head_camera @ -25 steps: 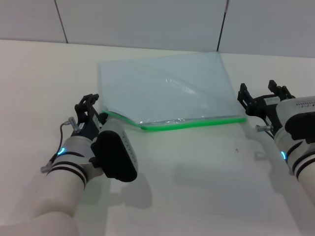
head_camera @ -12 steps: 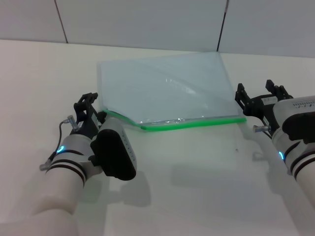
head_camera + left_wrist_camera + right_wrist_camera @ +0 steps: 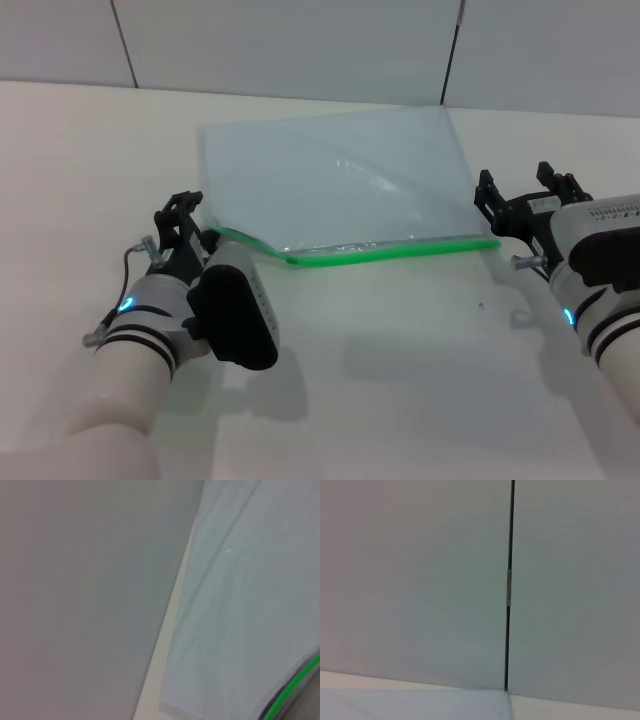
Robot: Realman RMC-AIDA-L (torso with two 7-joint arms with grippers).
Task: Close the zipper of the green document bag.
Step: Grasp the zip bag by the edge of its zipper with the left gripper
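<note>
The green document bag (image 3: 335,185) lies flat in the middle of the white table, a translucent pale blue-green pouch. Its zipper (image 3: 400,249) is the bright green strip along the near edge. The strip bows away from the pouch toward its left end, and I cannot make out a slider. My left gripper (image 3: 185,222) is open just beside the zipper's left end. My right gripper (image 3: 522,195) is open and close to the zipper's right end, not touching it. The left wrist view shows the bag (image 3: 240,605) and a bit of zipper (image 3: 295,687).
The white table (image 3: 400,380) stretches toward me from the bag. A grey panelled wall (image 3: 300,40) with dark seams (image 3: 509,580) rises behind the bag's far edge.
My right gripper has crept left toward the bag's right end. The left gripper has shifted only slightly beside the left end. The bag has not moved.
</note>
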